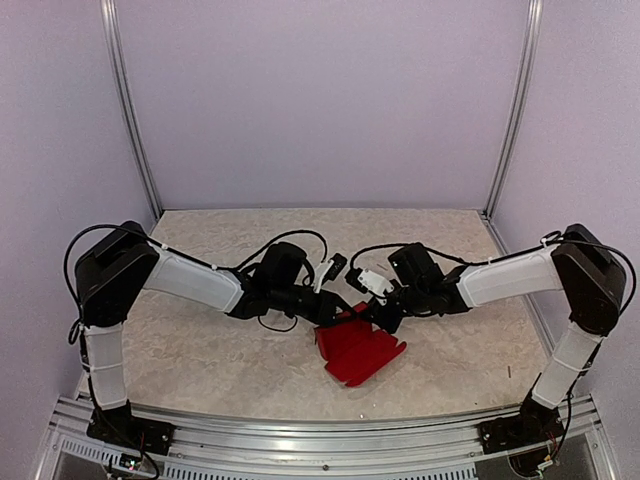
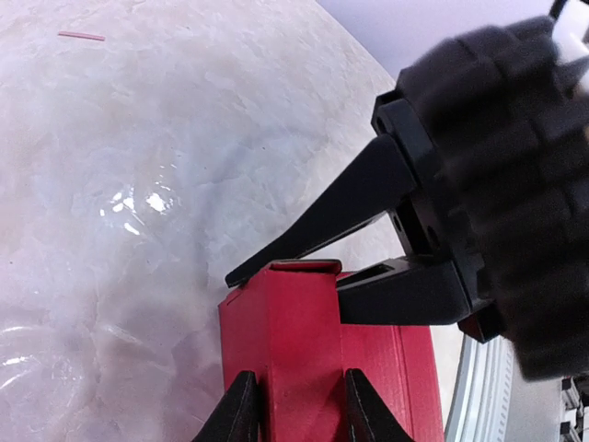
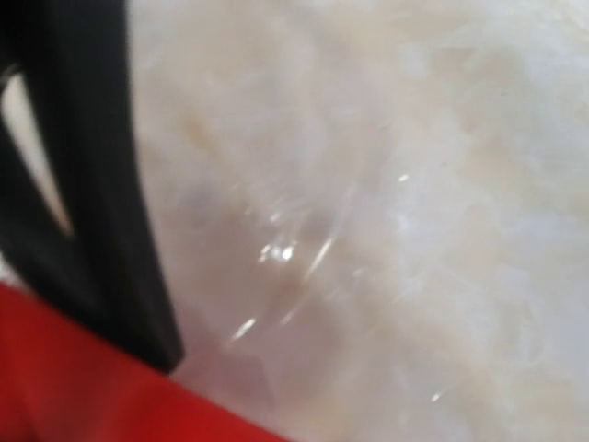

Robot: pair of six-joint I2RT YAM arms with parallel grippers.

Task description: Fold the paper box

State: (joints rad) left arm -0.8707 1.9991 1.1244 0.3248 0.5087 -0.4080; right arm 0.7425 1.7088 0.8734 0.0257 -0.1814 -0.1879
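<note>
Paper box (image 2: 296,354) ridge clamped between left fingers (image 2: 236,412).

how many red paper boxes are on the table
1: the paper box lies at the table's front middle. No other shows; the arms could hide a small one.

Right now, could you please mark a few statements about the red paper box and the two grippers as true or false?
1. The left gripper pinches a raised fold of the paper box. True.
2. The paper box is a flat, unfolded sheet. False: part of it stands up as a folded ridge.
3. The box lies between the two arms, toward the near side of the table. True.
4. The right gripper hangs far from the box, over bare table. False: its fingers straddle the end of the ridge.
</note>
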